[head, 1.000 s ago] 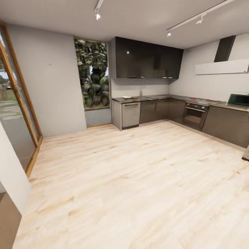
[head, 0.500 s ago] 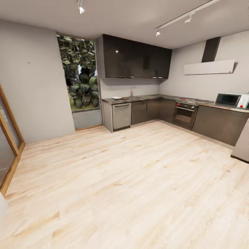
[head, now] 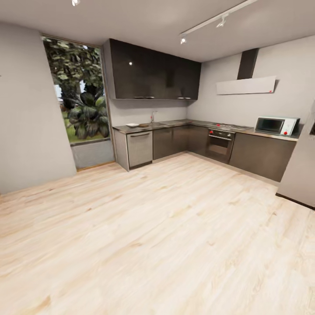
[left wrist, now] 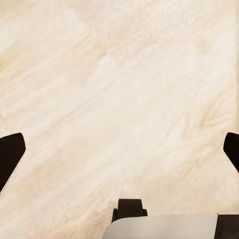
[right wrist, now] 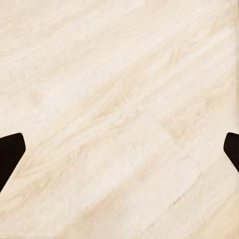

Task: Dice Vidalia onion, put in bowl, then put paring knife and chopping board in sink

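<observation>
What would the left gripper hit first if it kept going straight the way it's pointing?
The wooden floor, as far as the left wrist view shows. The left gripper points down at it with jaws wide apart and nothing between them. How far off the floor is cannot be judged.

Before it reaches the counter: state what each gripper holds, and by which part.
Nothing. Left gripper and right gripper both have jaws spread wide over bare wooden floor.

Home kitchen: dark cabinets [head: 170,141], oven [head: 220,145], microwave [head: 276,125].
</observation>
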### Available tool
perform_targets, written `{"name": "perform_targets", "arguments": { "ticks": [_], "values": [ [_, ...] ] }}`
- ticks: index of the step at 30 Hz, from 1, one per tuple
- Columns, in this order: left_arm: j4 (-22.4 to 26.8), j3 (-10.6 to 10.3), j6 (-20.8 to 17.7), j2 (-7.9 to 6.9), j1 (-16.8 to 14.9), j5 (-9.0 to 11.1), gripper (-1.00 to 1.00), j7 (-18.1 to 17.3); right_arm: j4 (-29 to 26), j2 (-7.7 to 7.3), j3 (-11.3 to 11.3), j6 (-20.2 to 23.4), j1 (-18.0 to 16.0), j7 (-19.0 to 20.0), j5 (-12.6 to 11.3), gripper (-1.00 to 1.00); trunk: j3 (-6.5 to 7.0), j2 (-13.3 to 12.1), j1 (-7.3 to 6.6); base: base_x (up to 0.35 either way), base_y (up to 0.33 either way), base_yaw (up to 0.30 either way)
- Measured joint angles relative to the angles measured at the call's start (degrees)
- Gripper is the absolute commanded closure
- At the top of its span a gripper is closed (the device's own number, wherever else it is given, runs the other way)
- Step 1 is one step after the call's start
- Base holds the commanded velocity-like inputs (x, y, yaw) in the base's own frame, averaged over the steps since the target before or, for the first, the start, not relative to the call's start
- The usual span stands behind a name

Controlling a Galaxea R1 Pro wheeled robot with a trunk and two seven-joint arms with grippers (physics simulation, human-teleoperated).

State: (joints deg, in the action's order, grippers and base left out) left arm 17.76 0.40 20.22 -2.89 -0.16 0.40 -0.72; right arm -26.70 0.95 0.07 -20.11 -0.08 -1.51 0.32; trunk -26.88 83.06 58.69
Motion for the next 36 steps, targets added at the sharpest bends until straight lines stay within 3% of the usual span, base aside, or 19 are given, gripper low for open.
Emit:
{"name": "perform_targets", "arguments": {
  "ticks": [22,36],
  "values": [
    [-0.01,0.07,0.00,0.00,0.00,0.00,-1.00,0.00,0.00,0.00,0.02,0.00,0.00,0.00,0.00,-1.00,0.00,0.00,0.00,0.319,0.000,-0.186],
    [-0.07,0.03,0.02,0.00,0.00,0.00,-1.00,0.00,-0.01,0.00,0.08,0.02,0.00,0.00,0.00,-1.00,0.00,0.00,0.00,0.319,0.000,-0.020]
  ]
}}
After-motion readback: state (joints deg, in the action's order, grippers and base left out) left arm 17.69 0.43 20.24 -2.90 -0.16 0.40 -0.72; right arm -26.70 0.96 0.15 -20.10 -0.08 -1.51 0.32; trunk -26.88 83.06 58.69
